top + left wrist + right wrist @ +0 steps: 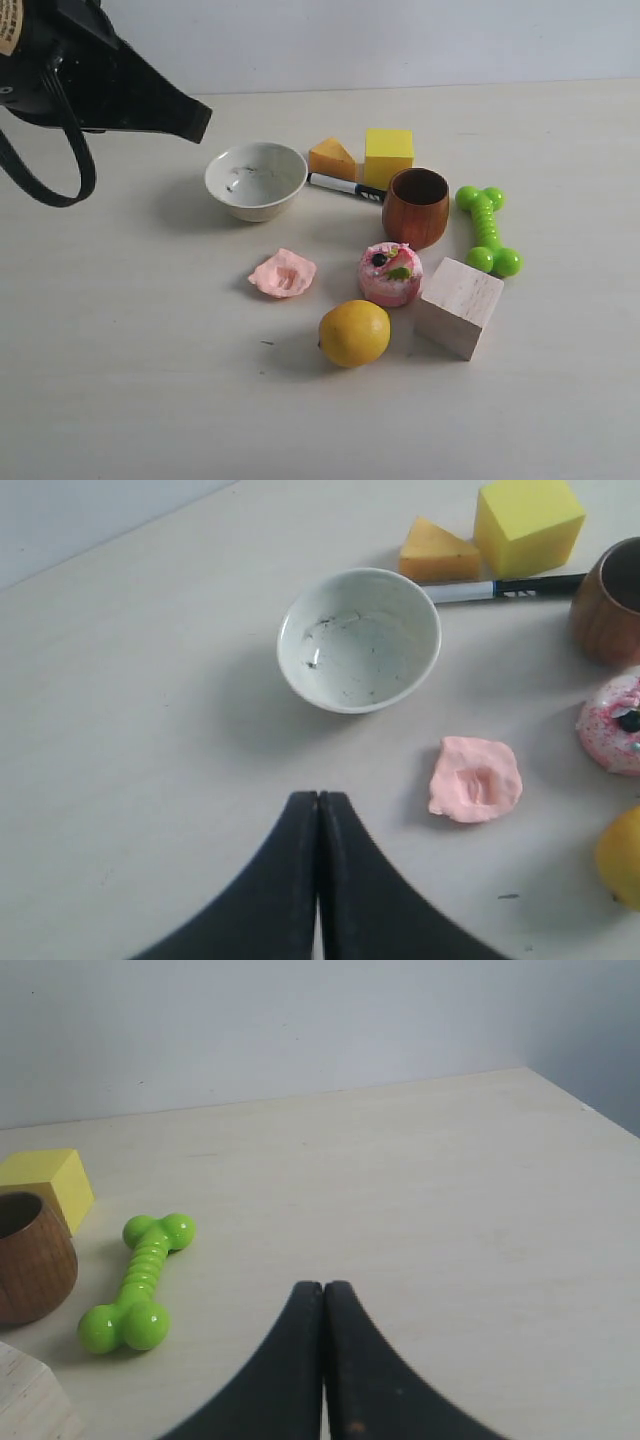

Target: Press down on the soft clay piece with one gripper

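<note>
clay piece (283, 274) nr bowl (257, 204), cake toy (390, 274), fruit (354, 333)

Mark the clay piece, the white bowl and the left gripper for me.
soft clay piece (475, 778): left wrist view, its dented middle.
white bowl (358, 645): left wrist view, its bare inside.
left gripper (318, 798): left wrist view, between its shut fingertips.

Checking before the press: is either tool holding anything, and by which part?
Nothing: left tool and right tool are shut empty; clay piece lies untouched.
</note>
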